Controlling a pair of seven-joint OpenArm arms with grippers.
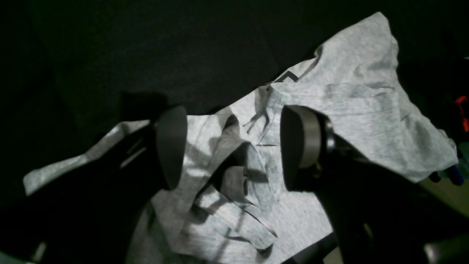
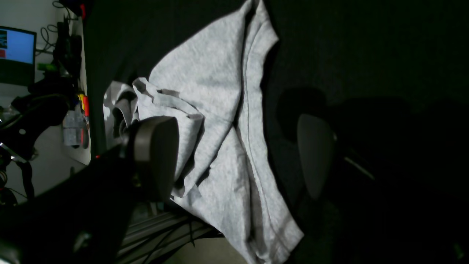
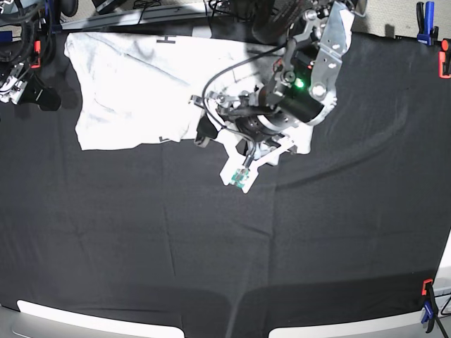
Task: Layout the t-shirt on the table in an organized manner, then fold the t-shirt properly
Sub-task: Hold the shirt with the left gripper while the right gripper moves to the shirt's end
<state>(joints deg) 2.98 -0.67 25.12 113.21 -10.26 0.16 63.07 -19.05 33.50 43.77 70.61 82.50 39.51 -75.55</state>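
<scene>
Two tools are seen above a crumpled t-shirt (image 3: pixel 134 91), which is spread along the far edge of the table (image 3: pixel 211 239) from near its far-left corner toward the middle, with part of it draped over that edge in the right wrist view. The left tool (image 1: pixel 234 146) is held wide apart over a bunched, folded part of the t-shirt (image 1: pixel 351 110), with cloth seen between its fingers (image 1: pixel 172 146) but not pinched by them. The right tool (image 2: pixel 234 157) is likewise spread wide, one finger (image 2: pixel 155 161) lying over the grey fabric (image 2: pixel 216 121) and the other over bare black cloth; nothing is gripped. A fragment of dark lettering is visible on the t-shirt. Red and blue clamps (image 3: pixel 425 299) are fixed at the table's right edge.
</scene>
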